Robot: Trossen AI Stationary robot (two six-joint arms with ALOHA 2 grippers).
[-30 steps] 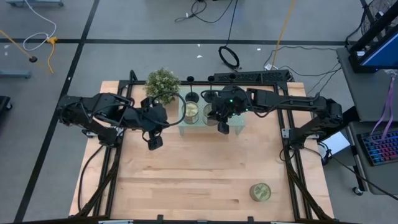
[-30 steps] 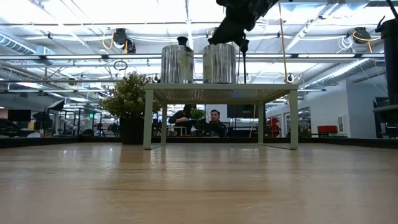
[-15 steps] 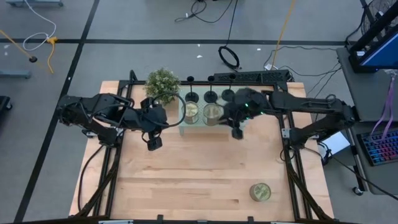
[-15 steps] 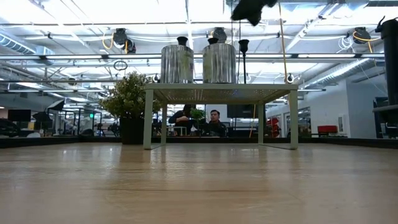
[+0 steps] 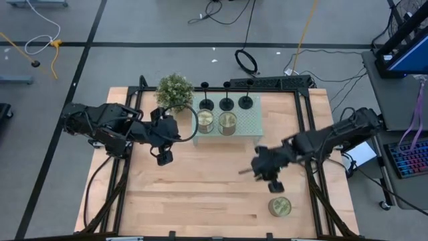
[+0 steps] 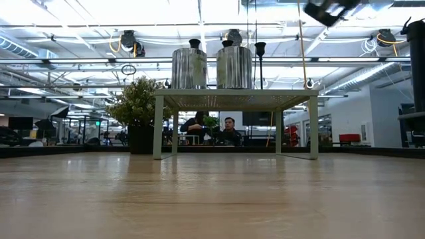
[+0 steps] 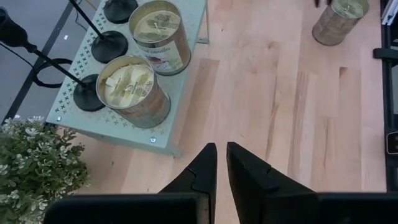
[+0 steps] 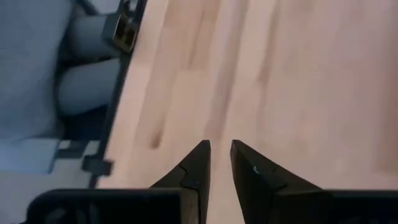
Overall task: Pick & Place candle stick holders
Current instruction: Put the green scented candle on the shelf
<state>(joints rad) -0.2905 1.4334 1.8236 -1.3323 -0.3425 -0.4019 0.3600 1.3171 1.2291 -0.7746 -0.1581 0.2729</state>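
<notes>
Three black candle stick holders stand by their round bases in a row along the far edge of a pale green shelf. They also show in the left wrist view and the low view. My left gripper is shut and empty over the table, left of the shelf. My right gripper is shut and empty over the table's near right part, clear of the holders.
Two gold-green jars stand on the shelf in front of the holders. A third jar stands on the table near the right gripper. A potted plant stands at the shelf's left end. Bare wood lies at the near left.
My right gripper has drawn away from the rightmost holder, which stays upright on the shelf. It has then swung toward the table's near right, close to the loose jar. The holders and jars on the shelf have kept still.
</notes>
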